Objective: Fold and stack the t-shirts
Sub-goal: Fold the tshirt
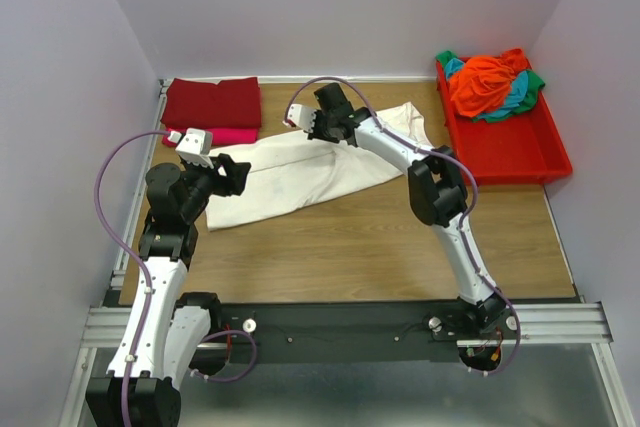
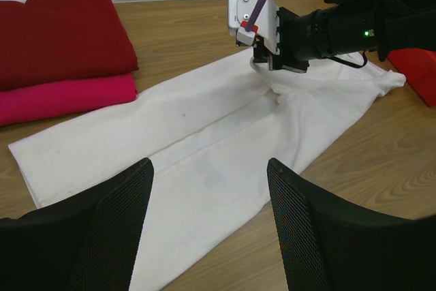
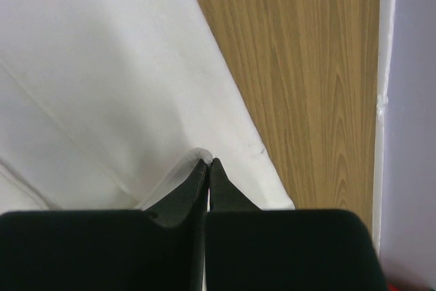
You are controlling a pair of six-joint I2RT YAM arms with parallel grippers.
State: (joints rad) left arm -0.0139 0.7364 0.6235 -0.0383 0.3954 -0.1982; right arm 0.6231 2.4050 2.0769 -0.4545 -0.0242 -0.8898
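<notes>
While the right gripper [image 3: 206, 163] is pinched tight on a raised fold at the far edge of the cream-white t-shirt [image 1: 300, 172], the left gripper [image 2: 209, 165] hovers over the shirt's left end with jaws spread wide, holding nothing. Cream shirt lies on the wooden table [image 1: 380, 237], folded into a long strip running diagonally from front-left to back-right. Back-left corner: folded dark red t-shirt [image 1: 212, 102] stacked on a folded bright pink t-shirt [image 1: 232, 136], with the pink edge showing at the front. That stack sits just beside the cream shirt. Back-right: red plastic tray [image 1: 520, 152] holds a loose heap, orange t-shirt [image 1: 485, 87] on top, teal t-shirt [image 1: 517, 99] and green t-shirt [image 1: 537, 78] poking out underneath.
</notes>
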